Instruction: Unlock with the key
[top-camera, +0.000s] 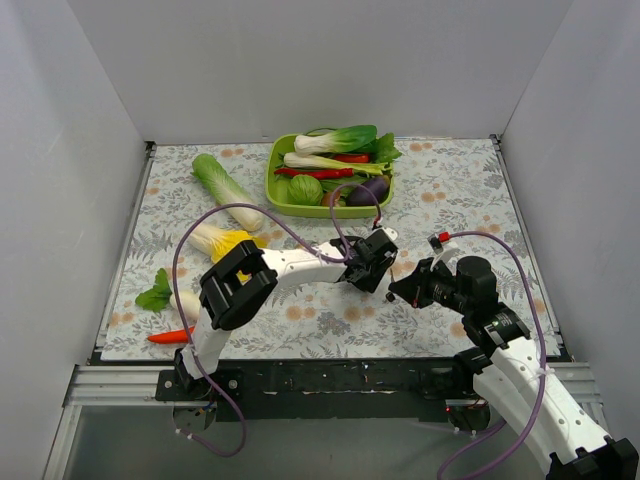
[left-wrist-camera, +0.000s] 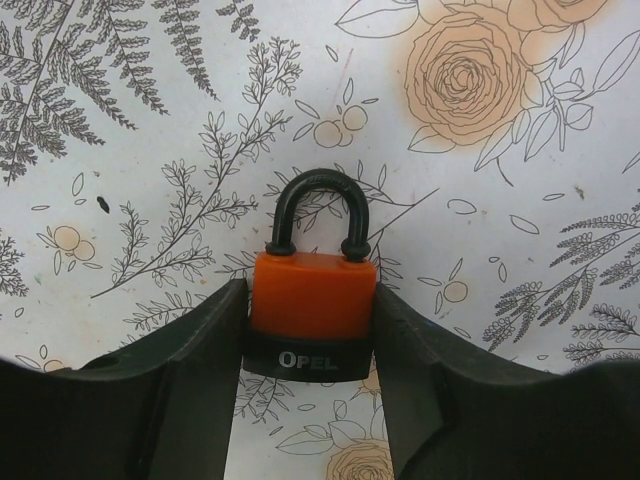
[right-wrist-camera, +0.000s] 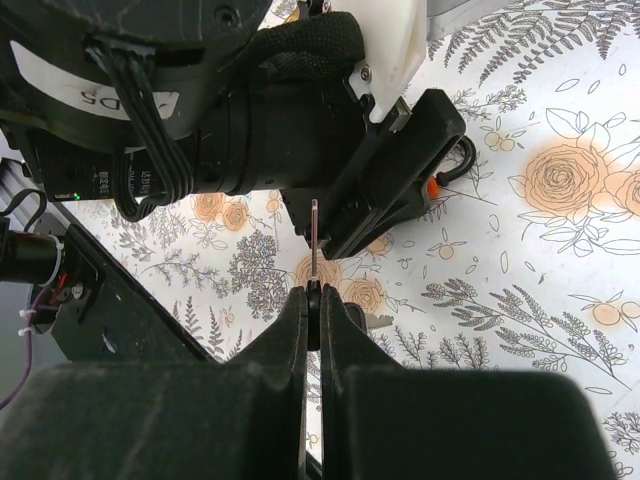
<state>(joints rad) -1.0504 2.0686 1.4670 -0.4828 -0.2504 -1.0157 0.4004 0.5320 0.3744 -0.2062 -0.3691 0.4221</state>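
My left gripper (left-wrist-camera: 308, 345) is shut on the orange-and-black padlock (left-wrist-camera: 312, 300), gripping its body by both sides; the black shackle (left-wrist-camera: 318, 205) points away and is closed. In the top view the left gripper (top-camera: 372, 262) holds it above the table's middle. My right gripper (right-wrist-camera: 314, 300) is shut on the key (right-wrist-camera: 315, 250): the black head is pinched between the fingers and the thin silver blade sticks out toward the left gripper's fingers (right-wrist-camera: 400, 170), its tip just short of them. In the top view the right gripper (top-camera: 403, 288) sits close to the right of the left one.
A green tray (top-camera: 282, 205) of toy vegetables stands at the back. A napa cabbage (top-camera: 225, 190), corn (top-camera: 228, 243), a leafy green (top-camera: 155, 295) and a carrot lie on the left of the floral mat. Grey walls enclose the table.
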